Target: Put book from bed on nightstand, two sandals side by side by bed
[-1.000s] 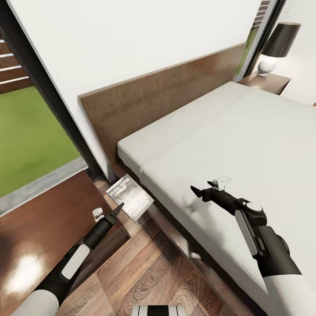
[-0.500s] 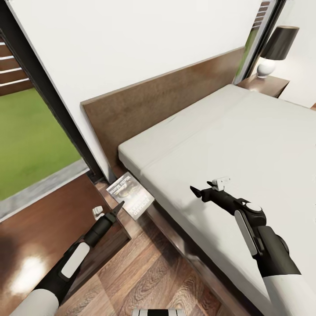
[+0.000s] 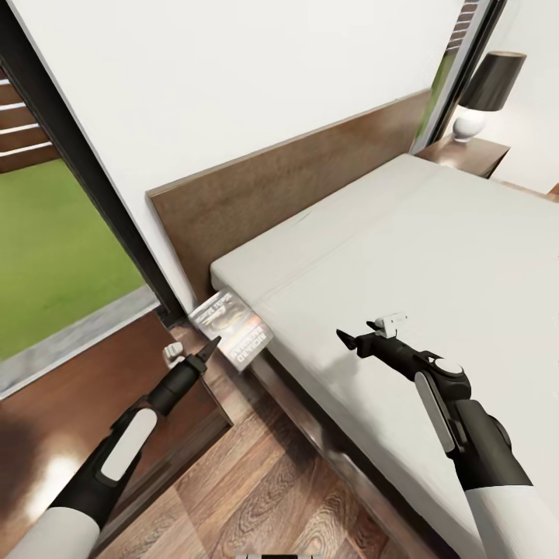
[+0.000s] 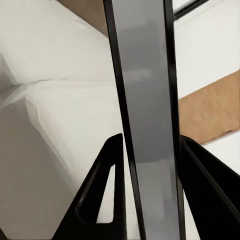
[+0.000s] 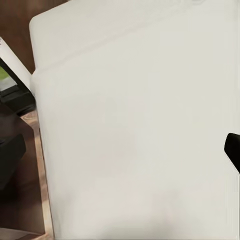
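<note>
The book (image 3: pixel 231 329), a dark paperback with white lettering, hangs tilted in the gap between the bed's corner and the near nightstand (image 3: pixel 70 404). My left gripper (image 3: pixel 208 351) is shut on its lower edge. In the left wrist view the book (image 4: pixel 147 125) runs edge-on between the two black fingers (image 4: pixel 107 200). The bed (image 3: pixel 435 248) has a plain light grey mattress and a brown headboard (image 3: pixel 295 182). My right gripper (image 3: pixel 347 338) hovers open and empty over the mattress (image 5: pixel 140 125) near its side edge. The sandals are out of view.
A second nightstand (image 3: pixel 466 154) with a black-shaded lamp (image 3: pixel 483 93) stands at the bed's far side. A dark-framed window (image 3: pixel 54 233) onto grass is at the left. Wood plank floor (image 3: pixel 256 489) runs between the near nightstand and the bed frame.
My left gripper has lifted the book a little, up toward the mattress corner. The head camera has shifted slightly. The right arm has stayed in place.
</note>
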You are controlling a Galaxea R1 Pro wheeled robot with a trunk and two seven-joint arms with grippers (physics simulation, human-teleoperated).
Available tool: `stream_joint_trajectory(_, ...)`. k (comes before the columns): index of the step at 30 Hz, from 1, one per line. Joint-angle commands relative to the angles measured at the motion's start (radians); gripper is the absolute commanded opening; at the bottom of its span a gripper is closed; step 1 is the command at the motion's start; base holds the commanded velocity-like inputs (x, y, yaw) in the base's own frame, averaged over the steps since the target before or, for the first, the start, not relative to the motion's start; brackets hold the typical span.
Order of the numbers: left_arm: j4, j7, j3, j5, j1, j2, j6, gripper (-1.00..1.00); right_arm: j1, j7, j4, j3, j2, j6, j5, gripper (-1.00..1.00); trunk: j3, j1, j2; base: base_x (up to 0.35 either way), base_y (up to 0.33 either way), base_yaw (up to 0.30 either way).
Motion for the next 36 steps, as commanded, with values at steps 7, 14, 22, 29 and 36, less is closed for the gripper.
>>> stream_joint_trajectory(7,-0.086,0.161,-0.007,-0.085,0.005,0.001,0.031,-1.0,0.001,-0.002,-0.003,0.002,0.0,0.016,-0.012,1.0,0.021,-0.027,0.049,0.0,0.0,0.0)
stream_joint_trajectory(14,-0.25,0.201,0.001,-0.143,0.121,0.023,0.138,-1.0,0.005,-0.001,-0.006,0.016,0.0,0.012,-0.014,1.0,0.043,-0.054,0.098,0.0,0.0,0.0)
stream_joint_trajectory(22,-0.354,0.309,0.013,-0.135,0.206,0.039,0.151,-1.0,0.007,-0.001,-0.004,0.088,0.0,0.003,-0.017,1.0,0.068,-0.084,0.154,0.0,0.0,0.046)
stream_joint_trajectory(29,-0.354,0.314,0.015,-0.135,0.212,0.042,0.151,-1.0,0.008,-0.002,-0.003,0.13,0.0,0.002,-0.012,1.0,0.09,-0.111,0.203,0.0,0.0,0.252)
stream_joint_trajectory(36,-0.352,0.313,0.016,-0.133,0.213,0.04,0.15,-1.0,0.008,-0.001,-0.003,0.155,0.0,0.002,-0.01,1.0,0.112,-0.138,0.252,0.0,0.0,0.275)
